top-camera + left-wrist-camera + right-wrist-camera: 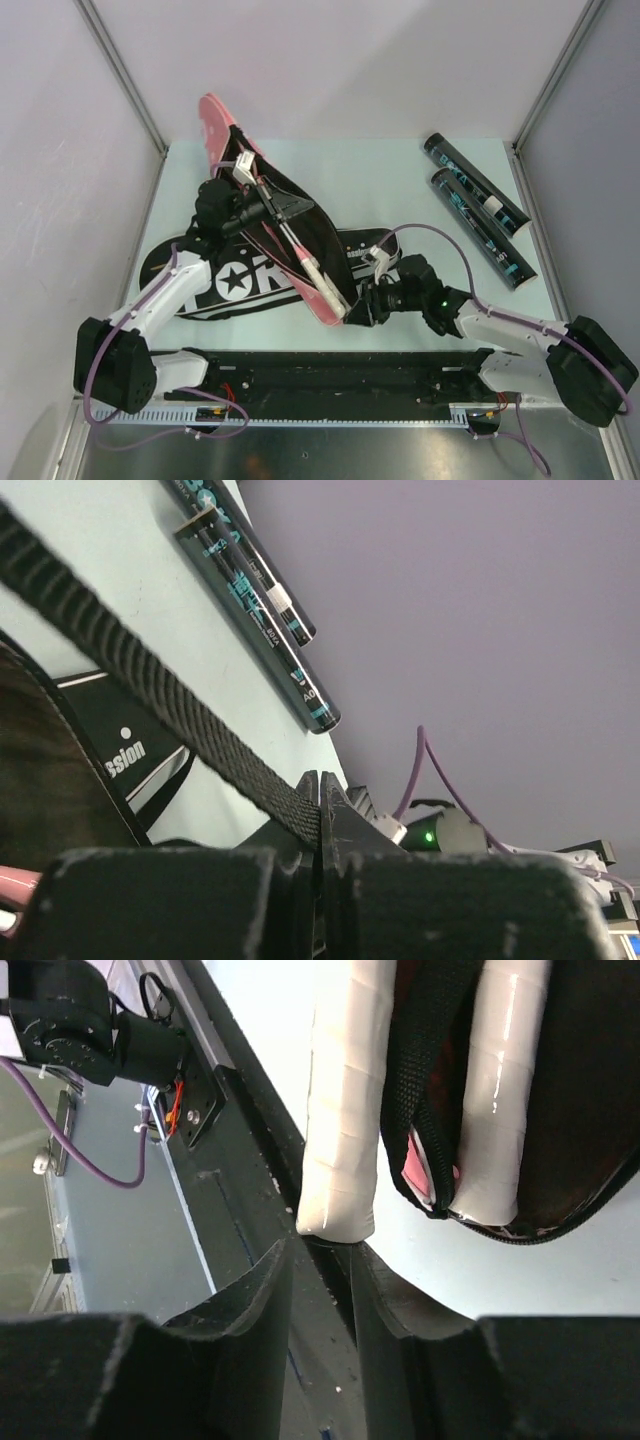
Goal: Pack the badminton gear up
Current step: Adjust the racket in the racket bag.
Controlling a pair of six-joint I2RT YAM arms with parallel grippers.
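A black racket bag [230,280] with white print lies across the table, under a pink bag with a black lining, whose opening is lifted. My left gripper [268,205] is shut on the pink bag's black woven strap [180,710]. Two rackets with pale taped handles [310,268] lie in the opening, and the pink bag's end [215,125] sticks out past the black bag's far side. One handle [340,1110] lies outside the zipper edge, the other [500,1090] inside it. My right gripper [320,1245] stands open just short of the outer handle's butt, with nothing between its fingers. Two dark tubes [478,210] with teal print lie at the back right.
The black rail [340,365] of the arm bases runs along the near edge, close under the right gripper. Grey walls and metal posts enclose the table on three sides. The tubes [265,610] lie side by side near the right wall.
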